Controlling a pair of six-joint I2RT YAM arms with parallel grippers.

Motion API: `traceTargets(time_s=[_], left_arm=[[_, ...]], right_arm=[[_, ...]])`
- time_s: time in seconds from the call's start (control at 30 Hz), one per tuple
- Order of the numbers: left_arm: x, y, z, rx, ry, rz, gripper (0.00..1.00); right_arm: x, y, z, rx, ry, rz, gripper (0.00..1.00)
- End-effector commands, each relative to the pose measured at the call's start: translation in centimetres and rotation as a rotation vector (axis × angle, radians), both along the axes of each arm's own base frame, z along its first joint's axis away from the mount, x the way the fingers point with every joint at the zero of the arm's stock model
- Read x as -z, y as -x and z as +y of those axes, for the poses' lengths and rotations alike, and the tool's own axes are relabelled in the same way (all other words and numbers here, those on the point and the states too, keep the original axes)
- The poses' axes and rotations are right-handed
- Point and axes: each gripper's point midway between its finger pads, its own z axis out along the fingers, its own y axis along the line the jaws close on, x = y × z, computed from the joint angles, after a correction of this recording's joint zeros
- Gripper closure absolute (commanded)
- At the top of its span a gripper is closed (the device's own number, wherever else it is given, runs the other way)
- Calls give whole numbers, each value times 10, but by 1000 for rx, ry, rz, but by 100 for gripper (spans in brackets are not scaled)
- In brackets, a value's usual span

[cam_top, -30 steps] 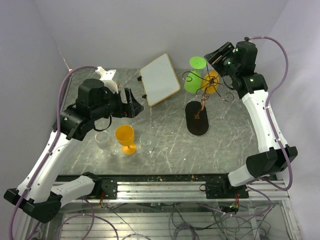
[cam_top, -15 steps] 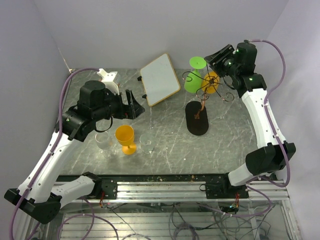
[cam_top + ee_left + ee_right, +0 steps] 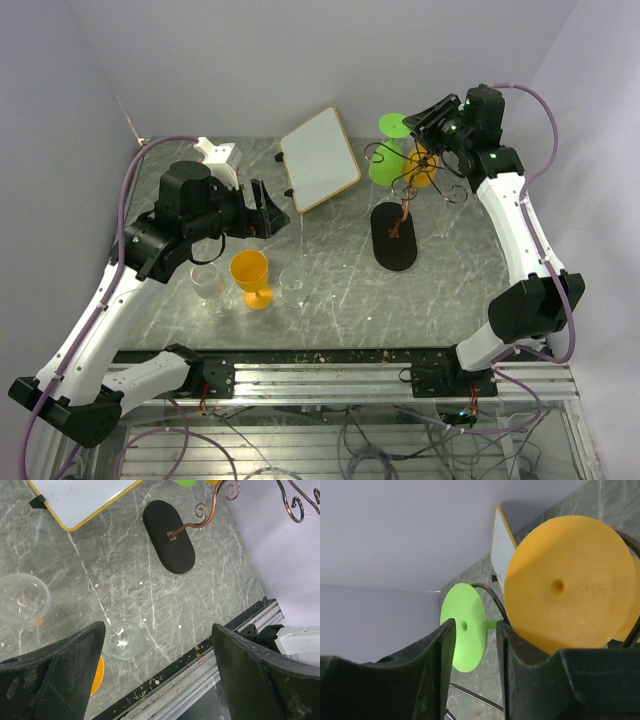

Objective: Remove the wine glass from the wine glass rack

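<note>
- Left gripper (image 3: 268, 210): hung above the left half of the table (image 3: 450, 290), fingers spread wide, holding nothing. Well apart from the rack, so I judged it parked out of the way.
- Clear glass (image 3: 207, 282): upright near the front edge, below the left arm.
- Standing orange glass (image 3: 250, 272): upright, just beside the clear one.
- Second clear glass (image 3: 294, 284): upright, next in the same row. The three looked set down together to keep the ground under the rack free.
- Whiteboard (image 3: 320, 158): yellow-framed, lying tilted towards the back, touching nothing else.
- Wine glass rack (image 3: 394, 238): black oval base flat on the table, right of centre, with the copper stem rising to curled arms.
- Green glass (image 3: 384, 162): hung upside down from a left-hand arm of the rack, foot uppermost, since the curl catches the foot.
- Hanging orange glass (image 3: 565, 585): upside down on the rack's far right side, not yet off. The green glass looked the likelier one to be taken.
- Right gripper (image 3: 476, 622): raised at the rack's top, fingers a narrow gap apart with the green glass's foot between them. One finger was just beside the orange foot, apparently lining up to take the green glass.
</note>
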Motion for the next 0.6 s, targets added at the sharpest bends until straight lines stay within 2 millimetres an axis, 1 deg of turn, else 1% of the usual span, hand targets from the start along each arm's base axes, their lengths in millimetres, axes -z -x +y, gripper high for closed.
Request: traceTargets(time_s=[0.0, 0.23, 0.57], left_arm=[[-13, 0, 1, 2, 17, -37, 2], [-17, 1, 3, -1, 15, -42, 2], [-19, 1, 4, -3, 12, -46, 2]], right_arm=[[4, -5, 1, -6, -29, -3, 63], [6, -10, 1, 6, -51, -5, 69], [5, -14, 3, 5, -74, -13, 81]])
